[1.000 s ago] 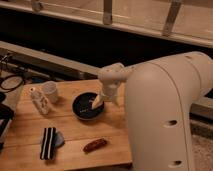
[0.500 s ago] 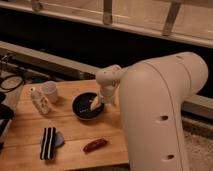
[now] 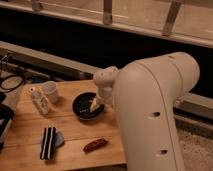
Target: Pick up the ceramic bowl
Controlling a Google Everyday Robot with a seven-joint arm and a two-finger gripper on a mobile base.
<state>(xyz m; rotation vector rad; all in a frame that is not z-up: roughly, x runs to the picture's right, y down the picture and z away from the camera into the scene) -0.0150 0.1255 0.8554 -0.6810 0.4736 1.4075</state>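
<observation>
The ceramic bowl (image 3: 85,107) is a round, shallow, glossy black dish on the wooden table (image 3: 75,135), a little right of the table's middle. My gripper (image 3: 96,103) reaches down from the white arm (image 3: 150,110) into the bowl's right side; a pale fingertip (image 3: 94,104) shows inside the rim. The gripper overlaps the bowl's back-right part.
A small white cup (image 3: 50,91) and a white bottle-like object (image 3: 39,100) stand left of the bowl. A black-and-white striped item (image 3: 48,142) on a blue piece lies front left. A reddish-brown sausage-shaped item (image 3: 95,145) lies at the front. Black cables (image 3: 12,80) lie far left.
The arm has moved slightly down; the gripper stays at the bowl's right side. The bowl has not visibly moved.
</observation>
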